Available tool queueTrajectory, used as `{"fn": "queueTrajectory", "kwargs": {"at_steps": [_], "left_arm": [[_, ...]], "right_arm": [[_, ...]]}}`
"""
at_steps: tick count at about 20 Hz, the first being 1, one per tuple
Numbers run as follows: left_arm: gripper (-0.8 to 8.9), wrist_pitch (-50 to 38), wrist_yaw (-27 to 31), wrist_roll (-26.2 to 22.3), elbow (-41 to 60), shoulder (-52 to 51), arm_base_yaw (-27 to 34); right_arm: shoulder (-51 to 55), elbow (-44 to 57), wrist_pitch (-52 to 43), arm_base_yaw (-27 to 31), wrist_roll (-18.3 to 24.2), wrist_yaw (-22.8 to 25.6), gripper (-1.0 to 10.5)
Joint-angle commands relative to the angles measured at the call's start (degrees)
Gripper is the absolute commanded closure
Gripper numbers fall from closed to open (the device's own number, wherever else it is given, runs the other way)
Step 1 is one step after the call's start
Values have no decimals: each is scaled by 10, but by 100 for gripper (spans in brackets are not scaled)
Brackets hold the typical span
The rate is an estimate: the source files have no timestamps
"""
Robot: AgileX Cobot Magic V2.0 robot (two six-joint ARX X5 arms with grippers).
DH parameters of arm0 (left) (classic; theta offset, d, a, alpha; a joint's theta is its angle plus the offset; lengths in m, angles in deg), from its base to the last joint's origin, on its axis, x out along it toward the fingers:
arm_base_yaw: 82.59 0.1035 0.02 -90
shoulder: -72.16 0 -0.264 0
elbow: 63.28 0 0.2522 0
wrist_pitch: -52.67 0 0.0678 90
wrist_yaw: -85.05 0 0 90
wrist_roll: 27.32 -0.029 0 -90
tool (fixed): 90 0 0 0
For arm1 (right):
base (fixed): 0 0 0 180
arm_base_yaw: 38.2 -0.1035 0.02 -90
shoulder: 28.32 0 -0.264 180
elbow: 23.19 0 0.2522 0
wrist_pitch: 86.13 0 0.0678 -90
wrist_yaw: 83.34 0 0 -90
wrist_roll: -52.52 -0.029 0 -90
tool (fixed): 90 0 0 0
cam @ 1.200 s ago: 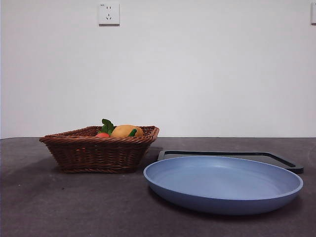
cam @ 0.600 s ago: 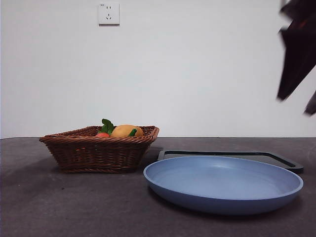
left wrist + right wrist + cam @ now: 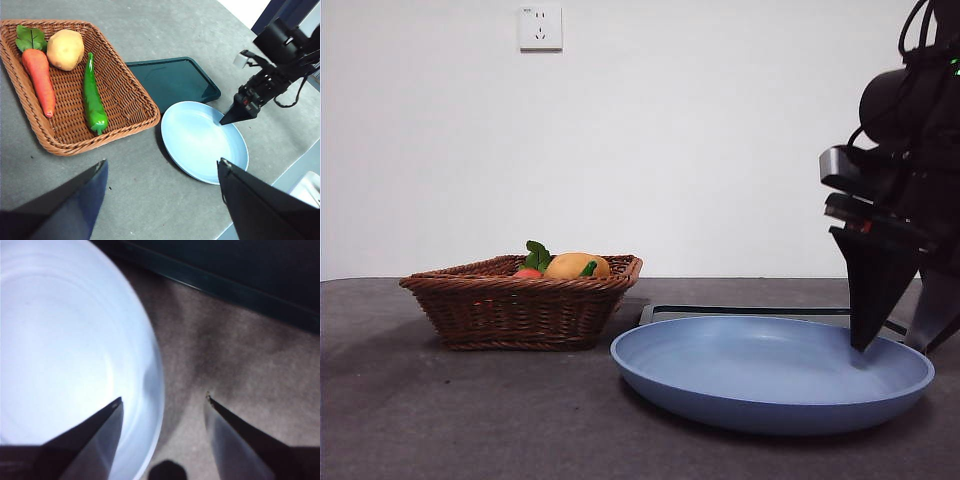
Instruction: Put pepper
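Note:
The long green pepper (image 3: pixel 93 95) lies in the wicker basket (image 3: pixel 145 120) beside a carrot and a potato; in the front view only a small green tip (image 3: pixel 588 268) shows above the basket's rim (image 3: pixel 520 283). The blue plate (image 3: pixel 770 375) is empty. My right gripper (image 3: pixel 892 345) is open and low at the plate's right rim, one jaw over the plate (image 3: pixel 65 340) and one outside it; it also shows in the left wrist view (image 3: pixel 227 119). My left gripper (image 3: pixel 161 161) is open and empty, high above the table in front of basket and plate.
A carrot (image 3: pixel 37 80) with leaves (image 3: pixel 30 37) and a potato (image 3: pixel 65 48) share the basket. A dark green tray (image 3: pixel 172 80) lies behind the plate. The table's edge runs close by the plate (image 3: pixel 280 165).
The right arm has come down from the top right corner to the plate's right rim. Basket, plate and tray have not moved.

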Motion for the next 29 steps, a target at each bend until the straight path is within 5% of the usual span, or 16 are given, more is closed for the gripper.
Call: {"fn": "queueTrajectory", "kwargs": {"at_steps": [1, 7, 15, 21, 29], "left_arm": [[434, -3, -2, -6, -9, 1, -1], [434, -3, 0, -6, -9, 1, -1], [436, -36, 18, 11, -9, 32, -26], [436, -112, 112, 38, -34, 144, -117], [438, -94, 277, 13, -226, 415, -239]], "right_arm": [[-20, -9, -3, -2, 2, -1, 725], [-23, -9, 3, -2, 2, -6, 916], [11, -9, 8, 0, -25, -26, 942], [145, -23, 66, 7, -39, -35, 942], [302, -30, 106, 52, -58, -35, 941]]}}
